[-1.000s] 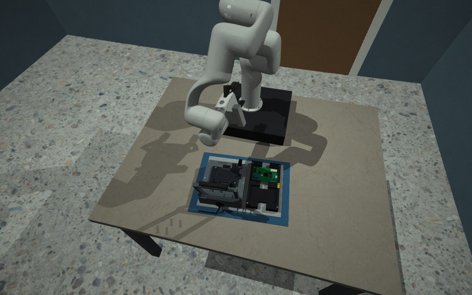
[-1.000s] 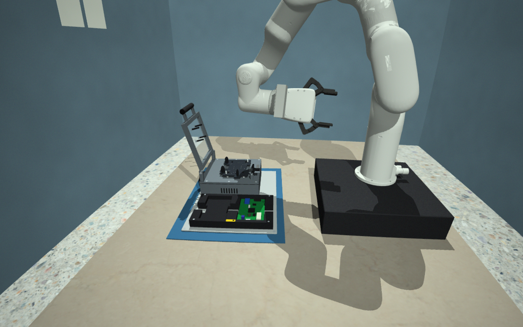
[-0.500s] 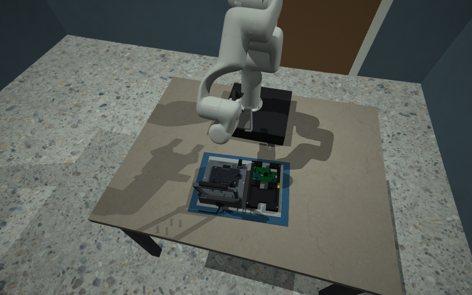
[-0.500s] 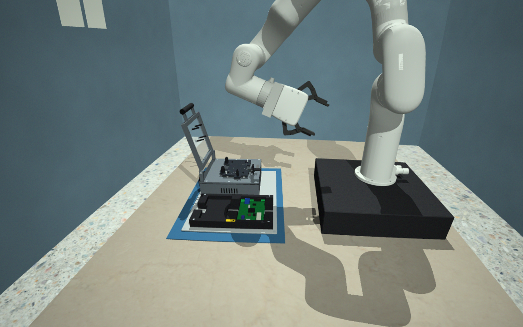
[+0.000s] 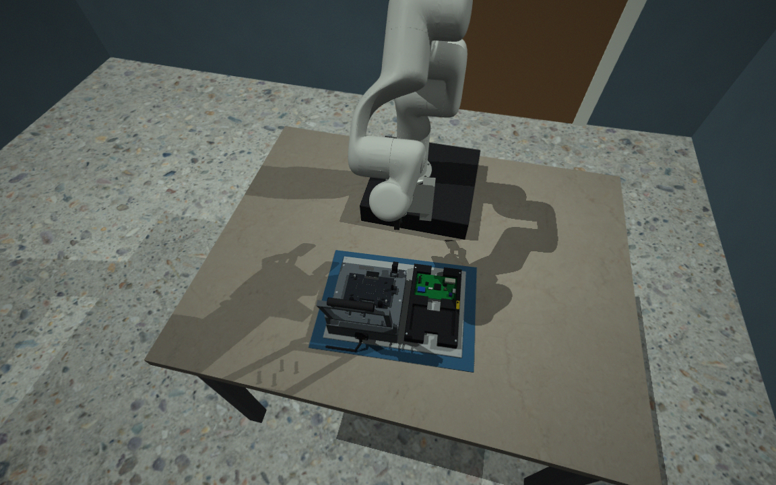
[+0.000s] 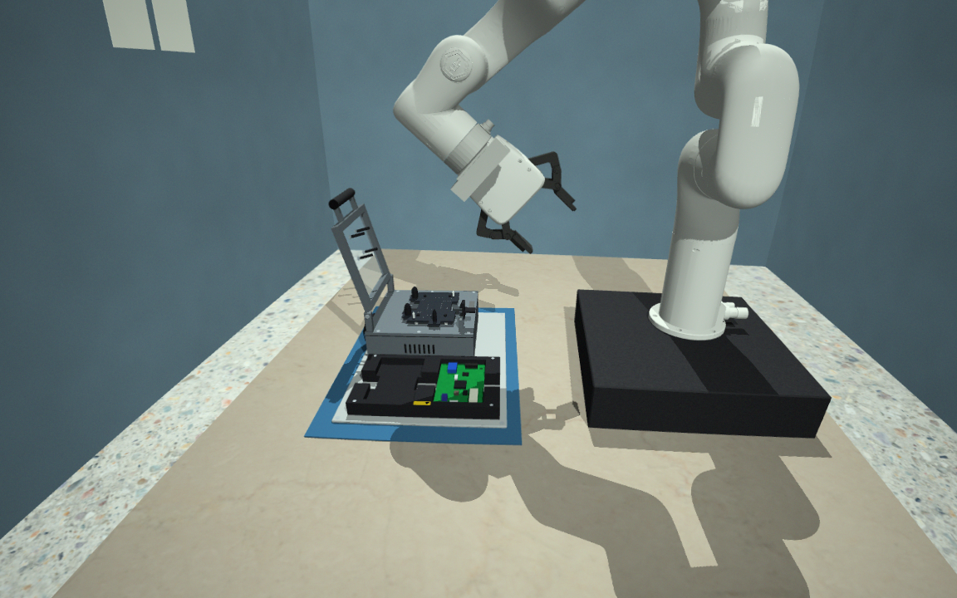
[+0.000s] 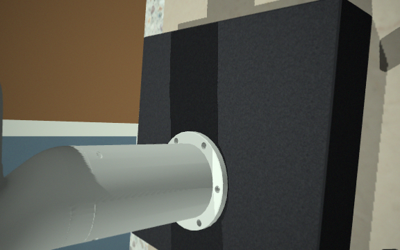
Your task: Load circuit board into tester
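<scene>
The green circuit board (image 5: 436,284) (image 6: 459,382) lies component side up in the black tray (image 5: 433,325) (image 6: 385,388), at the end nearest the arm's base. The grey tester (image 5: 366,290) (image 6: 422,327) stands beside the tray with its lid (image 5: 351,310) (image 6: 360,252) swung up and open. A single black post (image 5: 395,266) stands at the tester's corner toward the arm's base. My gripper (image 6: 550,227) is open and empty. It hangs high in the air between the tester and the arm's base, tilted down toward the base. The wrist view shows no fingers and no task object.
Tester and tray sit on a blue mat (image 5: 466,360) (image 6: 333,429) on the table. The arm's black pedestal (image 5: 448,192) (image 6: 690,379) (image 7: 273,121) stands behind the mat. The wrist view is filled by this pedestal and the arm's lower link (image 7: 134,180).
</scene>
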`<control>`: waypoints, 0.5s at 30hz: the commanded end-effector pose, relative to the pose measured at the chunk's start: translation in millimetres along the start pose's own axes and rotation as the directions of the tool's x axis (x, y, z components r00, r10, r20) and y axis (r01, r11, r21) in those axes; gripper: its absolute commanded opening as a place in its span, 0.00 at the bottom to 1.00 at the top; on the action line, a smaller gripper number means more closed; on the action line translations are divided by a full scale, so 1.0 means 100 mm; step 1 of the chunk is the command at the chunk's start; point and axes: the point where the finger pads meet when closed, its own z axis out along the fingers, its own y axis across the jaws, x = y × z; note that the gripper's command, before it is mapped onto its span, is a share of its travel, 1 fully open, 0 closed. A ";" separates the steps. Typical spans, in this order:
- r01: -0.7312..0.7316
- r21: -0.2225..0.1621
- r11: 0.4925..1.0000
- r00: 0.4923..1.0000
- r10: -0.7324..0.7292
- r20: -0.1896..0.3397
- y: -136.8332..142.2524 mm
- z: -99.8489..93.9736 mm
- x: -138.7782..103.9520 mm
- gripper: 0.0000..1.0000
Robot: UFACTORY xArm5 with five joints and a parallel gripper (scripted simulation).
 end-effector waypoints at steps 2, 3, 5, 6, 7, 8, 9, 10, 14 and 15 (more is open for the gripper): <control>-0.024 -0.189 0.982 0.999 0.032 0.041 0.21 -0.27 0.18 1.00; -0.025 -0.215 0.976 0.998 0.035 0.044 0.23 -0.31 0.21 1.00; -0.027 -0.266 0.964 0.998 0.041 0.050 0.27 -0.40 0.27 1.00; -0.027 -0.291 0.956 0.998 0.044 0.052 0.29 -0.45 0.30 1.00; -0.027 -0.291 0.956 0.998 0.044 0.052 0.29 -0.45 0.30 1.00; -0.027 -0.291 0.956 0.998 0.044 0.052 0.29 -0.45 0.30 1.00; -0.028 -0.365 0.931 0.997 0.051 0.055 0.34 -0.59 0.40 1.00; -0.028 -0.386 0.922 0.997 0.053 0.055 0.35 -0.63 0.43 1.00; -0.026 -0.474 0.880 0.997 0.058 0.052 0.38 -0.82 0.57 1.00; -0.026 -0.497 0.867 0.997 0.058 0.050 0.39 -0.87 0.61 1.00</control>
